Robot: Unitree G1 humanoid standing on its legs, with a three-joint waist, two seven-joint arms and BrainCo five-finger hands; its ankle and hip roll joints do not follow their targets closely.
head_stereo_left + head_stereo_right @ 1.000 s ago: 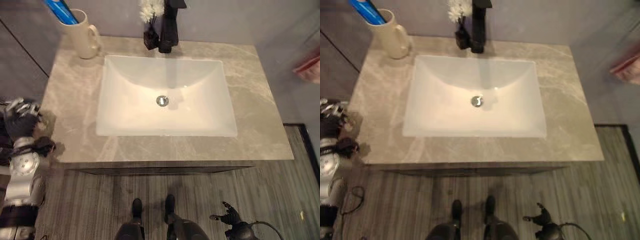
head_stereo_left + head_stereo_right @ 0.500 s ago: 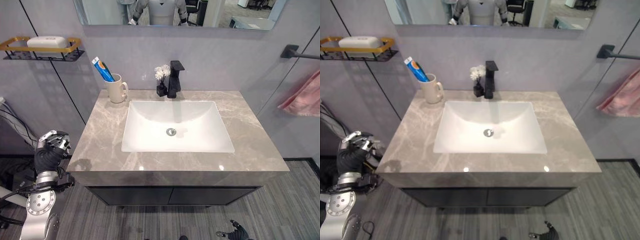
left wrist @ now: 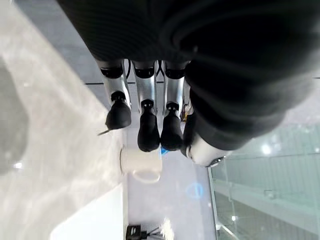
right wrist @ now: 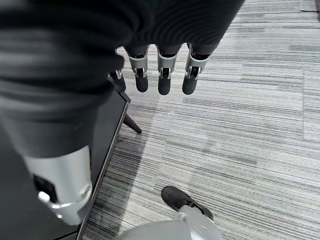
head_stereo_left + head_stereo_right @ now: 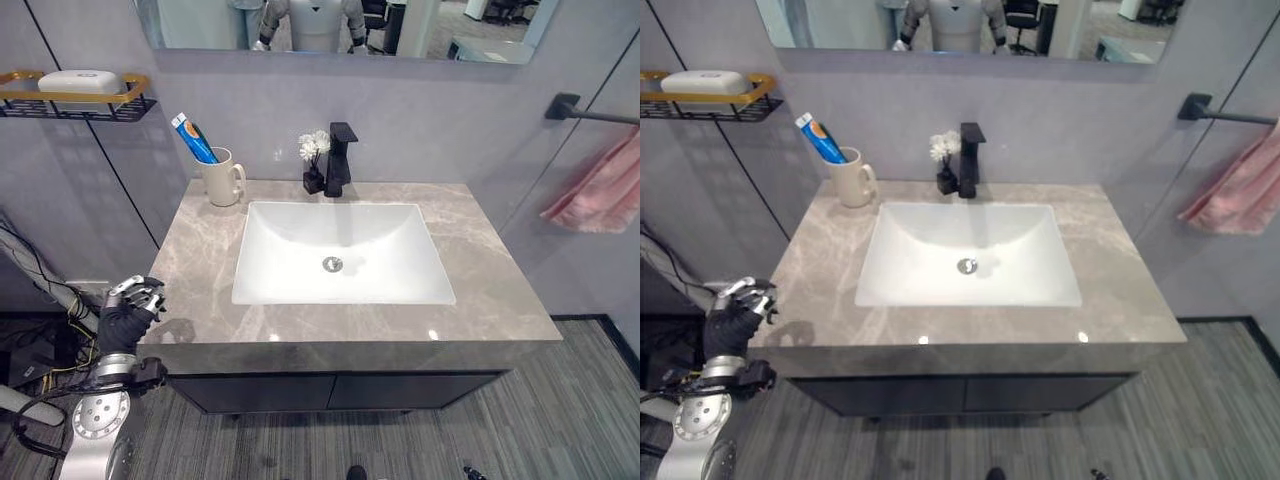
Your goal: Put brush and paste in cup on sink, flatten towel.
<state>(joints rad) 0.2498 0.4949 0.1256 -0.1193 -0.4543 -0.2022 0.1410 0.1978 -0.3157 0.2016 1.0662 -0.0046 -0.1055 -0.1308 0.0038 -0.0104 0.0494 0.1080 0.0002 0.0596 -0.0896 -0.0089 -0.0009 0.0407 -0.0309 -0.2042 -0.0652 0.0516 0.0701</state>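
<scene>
A cream cup point(image 5: 222, 181) stands at the counter's back left corner with a blue paste tube point(image 5: 192, 139) leaning out of it. In the left wrist view the cup point(image 3: 141, 163) shows past the fingertips. I cannot make out a brush in it. A pink towel point(image 5: 600, 189) hangs bunched from a black bar point(image 5: 592, 113) on the right wall. My left hand point(image 5: 127, 317) hovers beside the counter's front left corner, fingers relaxed and holding nothing. My right hand point(image 4: 163, 76) hangs low over the floor, its fingers straight and empty.
The white basin point(image 5: 342, 255) is set in the grey marble counter point(image 5: 195, 270). Behind it stand a black tap point(image 5: 341, 158) and a small vase of white flowers point(image 5: 313, 163). A gold wall shelf point(image 5: 72, 92) holds a soap bar. Dark cabinet fronts point(image 5: 330, 392) sit below the counter.
The camera has tilted up from straight down on the basin, bringing in wall, mirror, shelf and towel. My left hand stays by the counter's left edge. The right hand has left the eye views.
</scene>
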